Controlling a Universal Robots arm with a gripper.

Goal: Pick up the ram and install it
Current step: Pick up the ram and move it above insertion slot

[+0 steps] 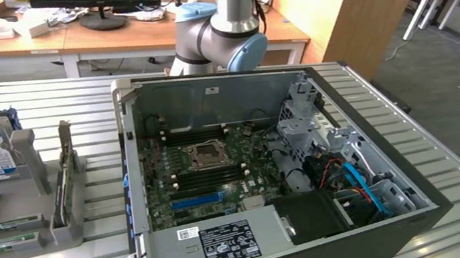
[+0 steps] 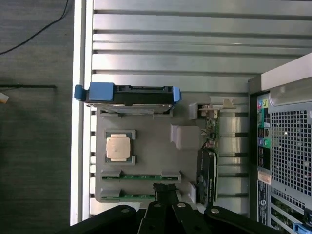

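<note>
Closed and holding nothing, the claw (image 2: 165,191) is hovering above the grey holder (image 2: 148,158); the ram (image 2: 141,177) is lying in it, not yet picked up.

UR arm, classic look
Silver-grey arm (image 1: 218,32), pale blue joint caps at 10 and 4 o'clock; matte black gripper (image 2: 165,189) with small shiny screws.

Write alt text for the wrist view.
The shut claw hangs over a grey parts holder, nearest two green ram sticks lying in it. The holder carries a processor, a blue-edged hard drive and an expansion card; a computer case stands beside it.
</note>
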